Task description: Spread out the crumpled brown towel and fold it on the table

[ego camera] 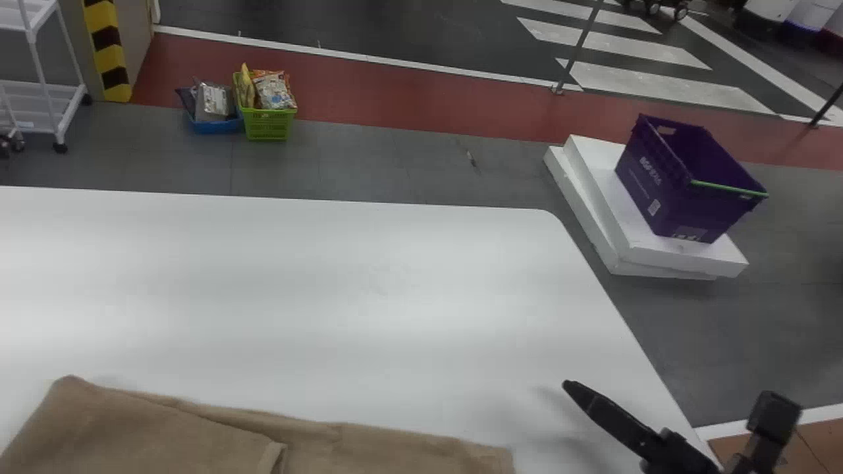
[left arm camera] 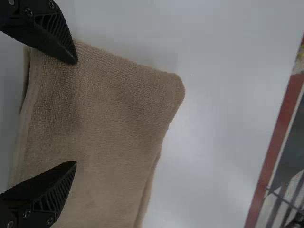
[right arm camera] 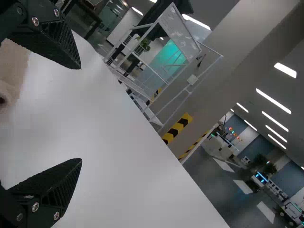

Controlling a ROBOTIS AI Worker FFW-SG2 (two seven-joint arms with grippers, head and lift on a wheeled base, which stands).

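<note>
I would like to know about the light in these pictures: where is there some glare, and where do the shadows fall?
Head view: soft, bright glare patches on the white table, faint shadows on it beside the right gripper; left wrist view: a dim, soft-edged shadow on the table along the brown towel; right wrist view: ceiling lights glowing as white strips.

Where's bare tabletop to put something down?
Widest patch: the table beyond the towel, out to the far edge. Smaller one: between the towel's right end and the table's right edge, but the right gripper hangs around there. Crowded: near left, towel with the left gripper over it.
</note>
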